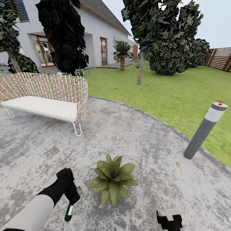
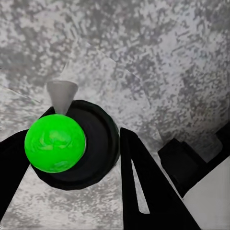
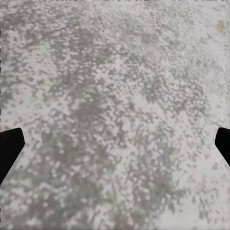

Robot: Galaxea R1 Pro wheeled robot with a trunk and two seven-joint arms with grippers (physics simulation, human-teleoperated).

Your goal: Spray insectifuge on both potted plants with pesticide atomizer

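Observation:
A potted plant [image 1: 112, 181], a low rosette of broad green leaves, stands on the round grey patio [image 1: 134, 141] of the garden, close in front of me. Just to its left, my left gripper [image 1: 72, 199] is shut on the pesticide atomizer [image 1: 69, 211], whose dark green bottle hangs below the fingers. In the left wrist view the atomizer [image 2: 72, 143] shows end-on as a dark round body with a bright green ball and a pale nozzle, held between the black fingers [image 2: 143, 191]. My right gripper [image 1: 169, 221] hangs open and empty over bare patio to the plant's right, its fingertips [image 3: 9, 148] wide apart.
A white woven bench [image 1: 45, 96] stands at the patio's back left. A grey bollard light [image 1: 205, 130] leans at the patio's right edge. Lawn [image 1: 166, 93] stretches beyond to dark trees [image 1: 170, 41], a palm [image 1: 122, 56], a house and a brown slatted fence [image 1: 221, 57].

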